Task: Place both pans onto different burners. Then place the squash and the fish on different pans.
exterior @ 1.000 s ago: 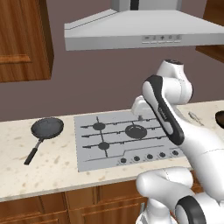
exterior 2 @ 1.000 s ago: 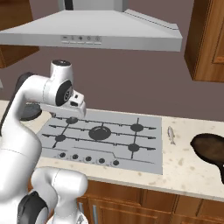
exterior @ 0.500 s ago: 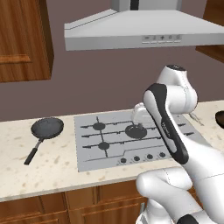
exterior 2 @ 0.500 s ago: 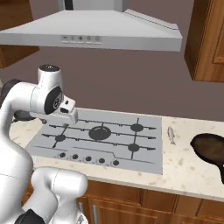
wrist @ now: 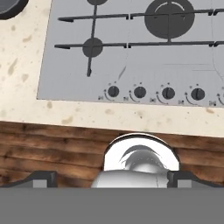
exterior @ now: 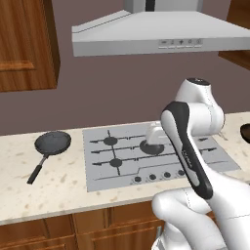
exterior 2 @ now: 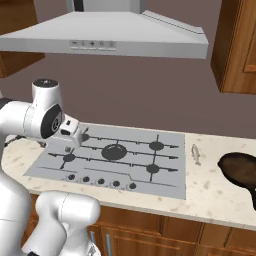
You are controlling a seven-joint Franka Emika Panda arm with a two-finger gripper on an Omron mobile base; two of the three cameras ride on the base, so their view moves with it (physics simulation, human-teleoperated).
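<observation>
Jaws open, empty, above the cooktop [exterior: 146, 156]. Grey pan [exterior: 52, 142] sits far left; reaching there risks clipping its long handle and spinning it off the table [exterior: 58, 185].

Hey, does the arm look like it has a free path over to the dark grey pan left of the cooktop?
Probably yes. The dark grey pan sits alone on the counter, handle toward the front edge, nothing beside or over it. The gripper hangs above the cooktop, jaws open and holding nothing.

Dk grey pan [exterior: 52, 142], rusty brown skillet [exterior 2: 241, 171], silver cooktop [exterior 2: 165, 167], speckled beige counter [exterior: 58, 190].
</observation>
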